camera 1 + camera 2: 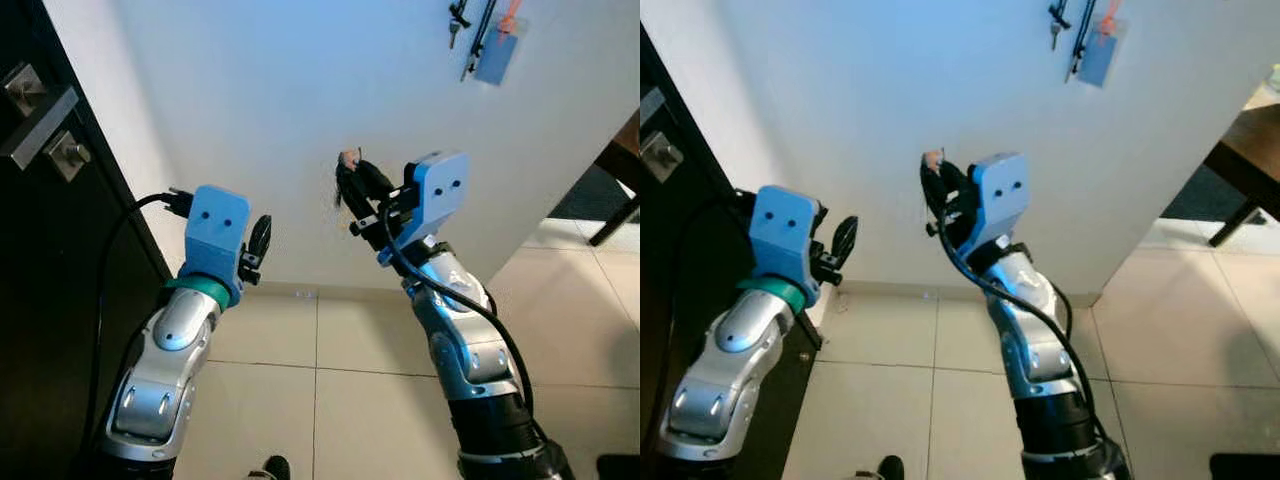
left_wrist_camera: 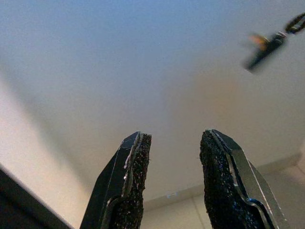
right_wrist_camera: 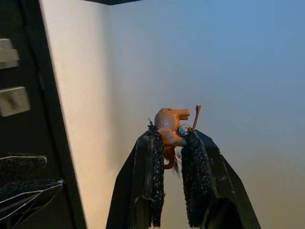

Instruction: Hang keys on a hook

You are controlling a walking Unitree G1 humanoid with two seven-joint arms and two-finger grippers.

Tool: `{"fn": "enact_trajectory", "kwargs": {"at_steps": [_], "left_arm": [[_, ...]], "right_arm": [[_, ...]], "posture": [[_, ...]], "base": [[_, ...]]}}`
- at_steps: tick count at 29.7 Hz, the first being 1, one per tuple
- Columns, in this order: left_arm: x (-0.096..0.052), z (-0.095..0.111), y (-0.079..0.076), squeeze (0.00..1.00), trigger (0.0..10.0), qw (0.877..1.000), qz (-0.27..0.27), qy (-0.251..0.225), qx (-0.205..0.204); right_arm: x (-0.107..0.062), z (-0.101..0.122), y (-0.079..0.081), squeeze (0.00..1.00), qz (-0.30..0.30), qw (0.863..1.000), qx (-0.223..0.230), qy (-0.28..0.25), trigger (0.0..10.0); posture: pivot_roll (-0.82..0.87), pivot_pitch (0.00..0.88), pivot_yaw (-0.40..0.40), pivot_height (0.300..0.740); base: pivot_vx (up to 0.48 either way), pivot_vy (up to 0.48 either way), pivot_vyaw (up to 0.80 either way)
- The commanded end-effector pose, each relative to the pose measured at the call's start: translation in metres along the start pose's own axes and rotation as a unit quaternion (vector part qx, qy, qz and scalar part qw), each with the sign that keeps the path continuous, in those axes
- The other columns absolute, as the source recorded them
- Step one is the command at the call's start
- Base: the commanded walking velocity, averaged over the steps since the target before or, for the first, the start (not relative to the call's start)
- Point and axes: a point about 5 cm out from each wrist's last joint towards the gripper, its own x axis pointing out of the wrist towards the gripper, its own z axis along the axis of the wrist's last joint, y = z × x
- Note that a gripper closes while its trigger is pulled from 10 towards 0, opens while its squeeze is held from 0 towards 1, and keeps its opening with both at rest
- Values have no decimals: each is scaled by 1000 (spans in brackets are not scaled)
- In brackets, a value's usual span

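My right gripper is raised in front of the white wall and is shut on a key bunch with a small brown animal-shaped charm that pokes out above the fingertips. High on the wall to the upper right hang other keys and a blue tag with an orange top, on hooks I cannot make out. My left gripper is held up lower and to the left, its fingers open with nothing between them.
A dark door with a metal handle and lock stands at the left. Beige floor tiles run below the wall. A dark table leg shows at the right edge.
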Motion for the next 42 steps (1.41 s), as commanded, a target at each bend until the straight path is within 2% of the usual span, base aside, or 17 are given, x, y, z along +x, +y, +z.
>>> {"fn": "enact_trajectory", "kwargs": {"at_steps": [1, 11, 21, 42], "left_arm": [[-2, -2, -2, 0, 10000, 1000, -5, 1, 2], [-2, -3, -3, 0, 10000, 1000, -10, 2, -3], [-2, -4, -3, 0, 10000, 1000, -8, -1, 1], [-1, -5, -4, 0, 10000, 1000, -6, -7, 4]], "right_arm": [[-4, -5, -3, 0, -10, 1000, 13, 9, 10000], [-4, -5, -3, 0, -10, 1000, 10, 9, 10000], [-4, -6, -3, 0, -13, 1000, 4, 9, 10000], [-4, -6, -4, 0, -12, 1000, 2, 8, 10000]], "posture": [[-34, 100, 87, 740], [-34, 102, 88, 740], [-33, 104, 87, 740], [-36, 103, 85, 740]], "base": [[0, 0, -800], [0, 0, -753], [0, 0, -310], [439, 0, 0]]}}
